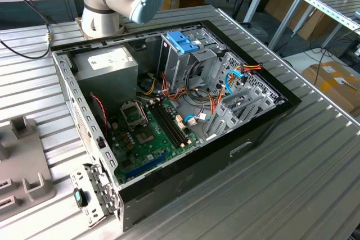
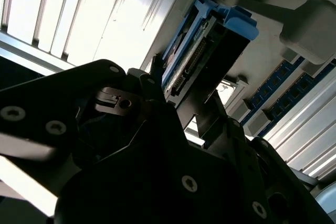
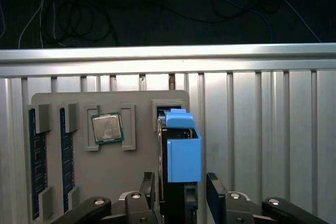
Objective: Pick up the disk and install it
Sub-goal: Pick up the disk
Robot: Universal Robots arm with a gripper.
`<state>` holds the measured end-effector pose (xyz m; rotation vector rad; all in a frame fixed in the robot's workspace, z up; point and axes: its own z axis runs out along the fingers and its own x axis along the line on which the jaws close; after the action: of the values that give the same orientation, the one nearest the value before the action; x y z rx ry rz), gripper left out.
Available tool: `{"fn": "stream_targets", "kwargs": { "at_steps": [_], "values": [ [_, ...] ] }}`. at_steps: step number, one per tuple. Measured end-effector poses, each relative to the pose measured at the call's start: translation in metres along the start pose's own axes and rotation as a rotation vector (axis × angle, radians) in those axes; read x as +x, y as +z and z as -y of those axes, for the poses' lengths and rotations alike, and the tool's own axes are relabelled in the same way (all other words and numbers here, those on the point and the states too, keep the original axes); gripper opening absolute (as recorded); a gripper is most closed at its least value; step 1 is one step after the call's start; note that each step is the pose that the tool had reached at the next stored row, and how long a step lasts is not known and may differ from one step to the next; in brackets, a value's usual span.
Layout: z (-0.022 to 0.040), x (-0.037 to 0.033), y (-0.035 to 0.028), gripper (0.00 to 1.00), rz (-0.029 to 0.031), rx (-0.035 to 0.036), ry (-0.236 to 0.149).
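The open computer case (image 1: 185, 178) sits mid-frame on the ribbed counter (image 1: 315, 155), with the grey tray (image 1: 22, 167) at lower left. The disk (image 3: 181, 150) stands on edge in that tray. The gripper (image 3: 181, 183) straddles it with jaws apart, not clamped. This looks like the pickup step, and it calls for closing squarely on both sides.

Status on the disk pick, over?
Gripper open, astride the disk. Disk upright in its slot on the grey tray, not lifted. CPU beside it, apart.

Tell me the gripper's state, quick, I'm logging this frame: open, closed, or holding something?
Gripper: positioned around the disk; it is open, not clamped on it.
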<state>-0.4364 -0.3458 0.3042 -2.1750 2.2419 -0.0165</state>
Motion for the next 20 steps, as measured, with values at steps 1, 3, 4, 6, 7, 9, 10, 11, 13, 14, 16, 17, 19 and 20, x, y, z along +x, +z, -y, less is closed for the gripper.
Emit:
{"fn": "stream_targets", "kwargs": {
  "at_steps": [1, 3, 4, 6, 7, 9, 10, 11, 13, 14, 16, 17, 19, 20],
  "values": [
    [0.0000, 0.0001, 0.0000, 0.51, 0.0000, 0.0001, 0.000],
    [0.0000, 0.0003, 0.0000, 0.51, 0.0001, 0.0000, 0.000],
    [0.0000, 0.0004, 0.0000, 0.51, 0.0000, 0.0000, 0.000],
    [0.0000, 0.0006, 0.0000, 0.50, 0.0000, 0.0000, 0.000],
    [0.0000, 0.0007, 0.0000, 0.44, 0.0000, 0.0000, 0.000],
    [0.0000, 0.0009, -0.0001, 0.37, -0.0001, -0.0003, 0.000],
    [0.0000, 0.0010, -0.0001, 0.35, 0.0000, -0.0001, 0.000],
    [0.0000, 0.0011, 0.0000, 0.35, 0.0000, -0.0001, 0.000],
    [0.0000, 0.0013, 0.0000, 0.35, -0.0001, 0.0000, 0.000],
    [0.0000, 0.0014, 0.0000, 0.35, 0.0000, 0.0000, 0.000],
    [0.0001, 0.0021, 0.0000, 0.35, 0.0000, -0.0001, 0.000],
    [0.0001, 0.0023, 0.0000, 0.35, 0.0000, -0.0001, 0.000],
    [0.0001, 0.0024, 0.0000, 0.35, 0.0000, 0.0000, 0.000],
    [0.0001, 0.0025, 0.0000, 0.35, 0.0000, 0.0000, 0.000]
  ]
}}
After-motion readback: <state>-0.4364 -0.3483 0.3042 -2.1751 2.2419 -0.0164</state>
